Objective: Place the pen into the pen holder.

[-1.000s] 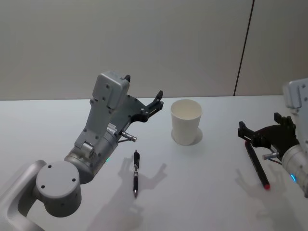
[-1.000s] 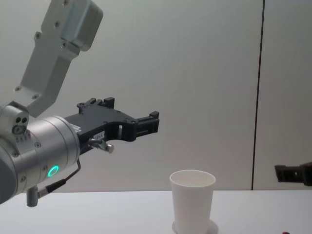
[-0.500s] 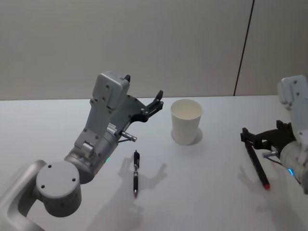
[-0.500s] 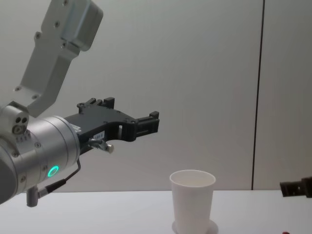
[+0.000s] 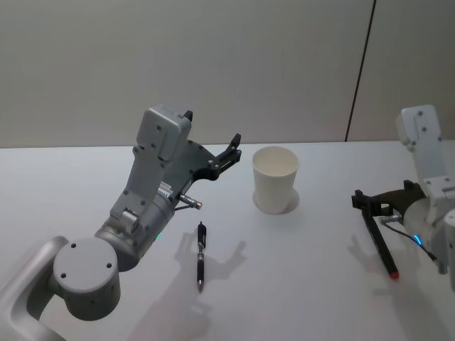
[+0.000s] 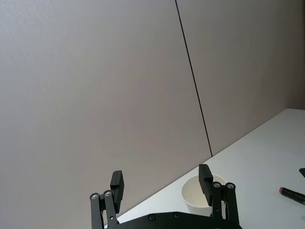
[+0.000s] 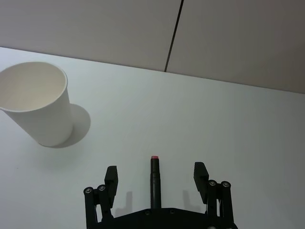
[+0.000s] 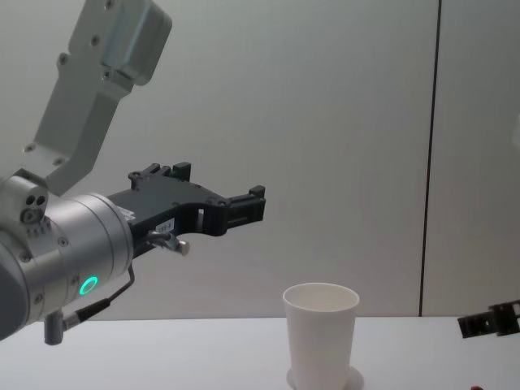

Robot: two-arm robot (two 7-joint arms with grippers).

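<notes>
the right gripper (image 7: 156,171), jaws wide open and empty, hovers over the red-tipped pen (image 5: 380,245) lying on the table (image 5: 298,284) right of the pen holder (image 5: 275,181), while the left gripper (image 6: 161,180) hangs open, empty, left of it.

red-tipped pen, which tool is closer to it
Right. The right tool is over the far end of the red-tipped pen, open and straddling it. The left tool is open too, raised in the air on the other side of the cup.
</notes>
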